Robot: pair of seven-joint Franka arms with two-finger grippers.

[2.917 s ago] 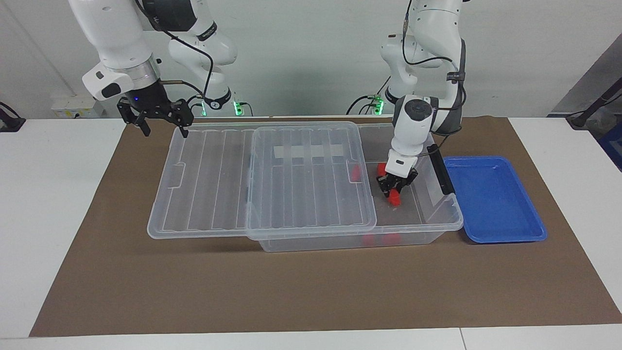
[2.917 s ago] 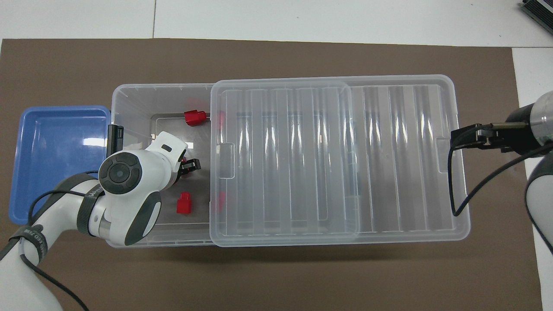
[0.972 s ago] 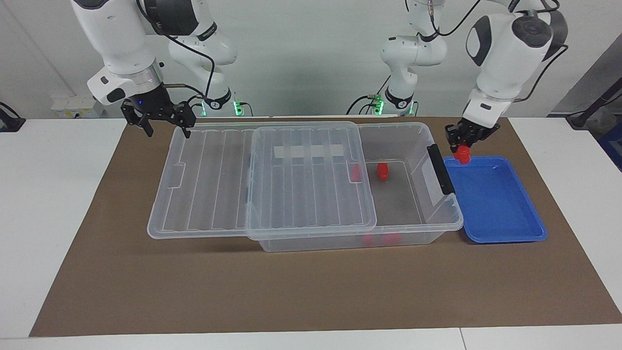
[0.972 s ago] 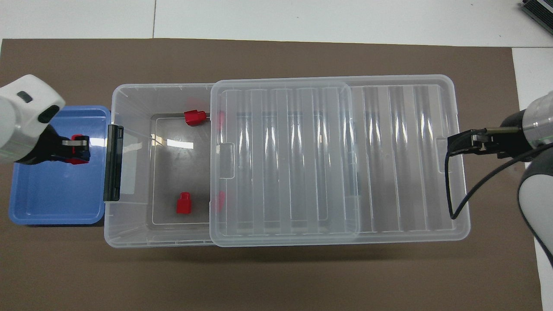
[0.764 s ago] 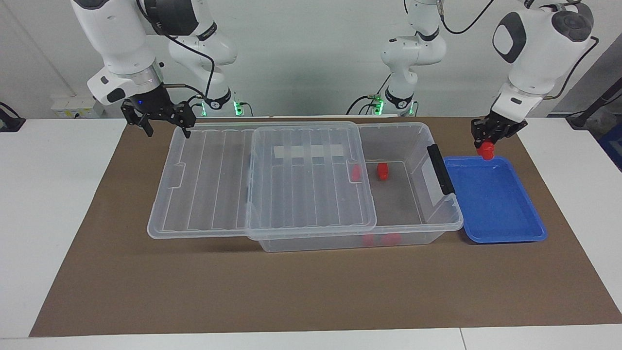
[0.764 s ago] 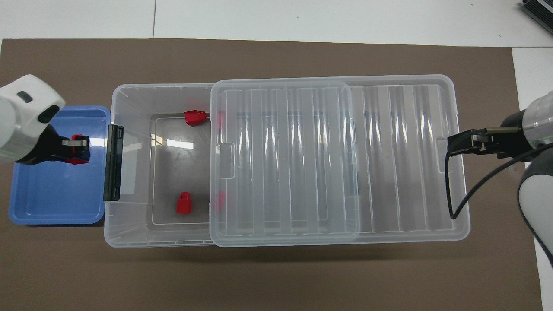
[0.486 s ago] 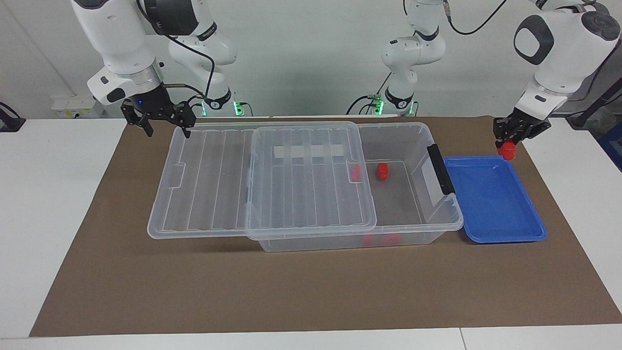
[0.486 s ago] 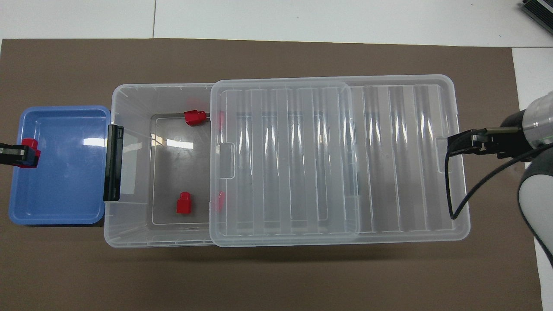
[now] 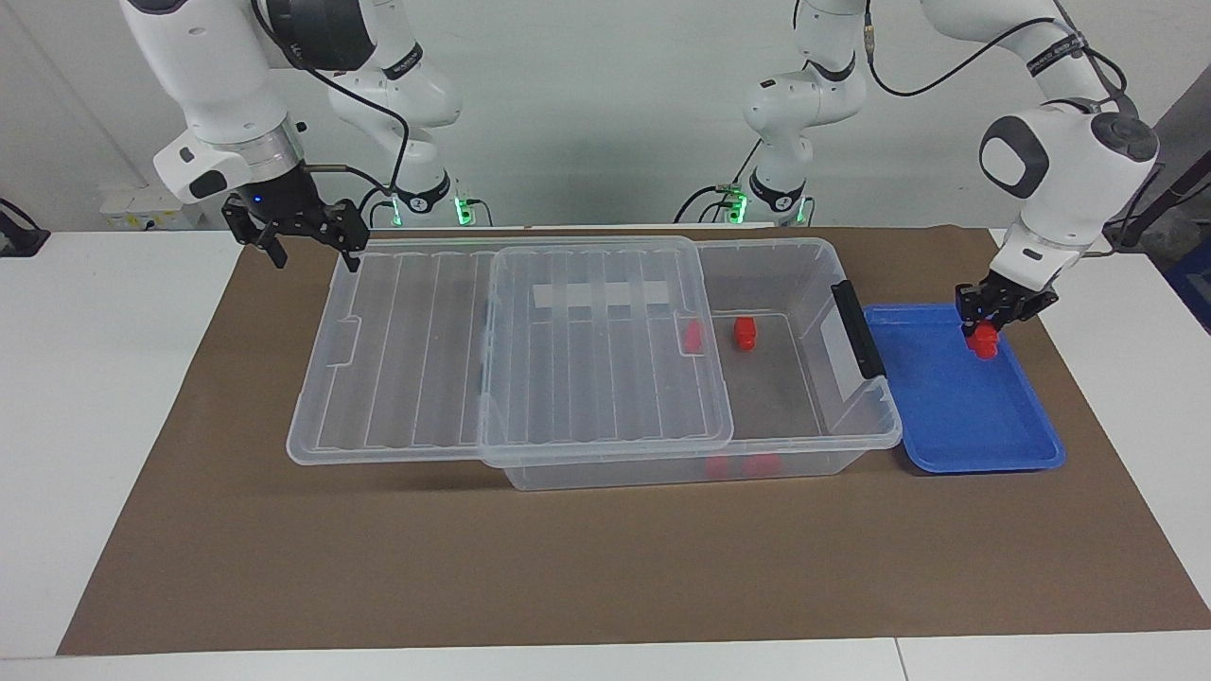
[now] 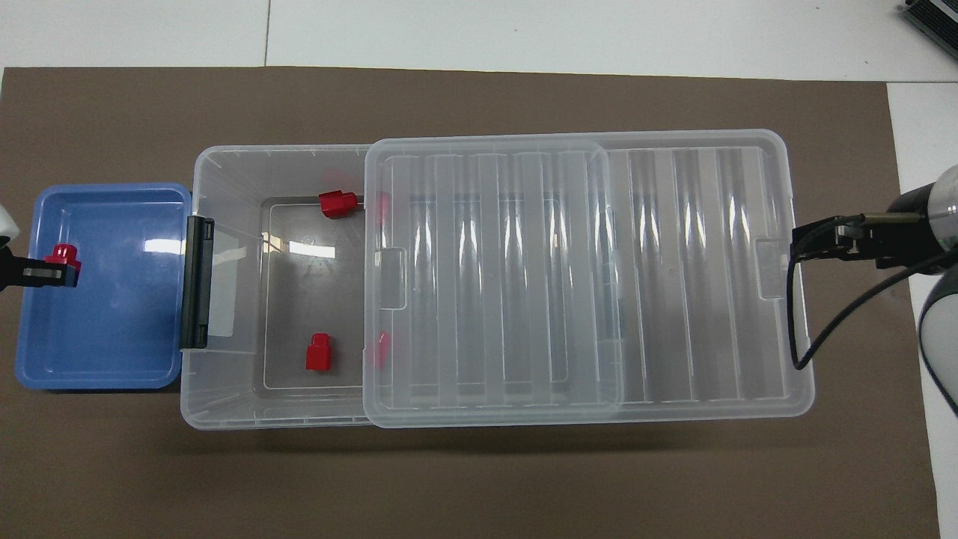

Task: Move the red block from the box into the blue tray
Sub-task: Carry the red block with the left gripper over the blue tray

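The red block [image 9: 986, 342] is held in my left gripper [image 9: 985, 329], which is shut on it and well above the blue tray [image 9: 956, 416], near the tray's edge away from the box. In the overhead view the block [image 10: 63, 254] and left gripper [image 10: 51, 268] show at the tray's [image 10: 112, 337] outer edge. The clear box [image 9: 804, 274] stands beside the tray, its lid [image 9: 511, 350] slid toward the right arm's end. My right gripper [image 9: 295, 242] is open and hovers by the lid's end; it also shows in the overhead view [image 10: 802, 247].
Other red blocks lie in the box's open part [image 10: 338, 203] [image 10: 319, 352], with more partly under the lid [image 10: 380, 348]. A black handle [image 9: 856, 328] is on the box's end next to the tray. A brown mat [image 9: 568, 567] covers the table.
My left gripper lifted a red block out of the box, carried it over the tray, and now holds it above the tray. My right gripper shifted slightly away from the lid.
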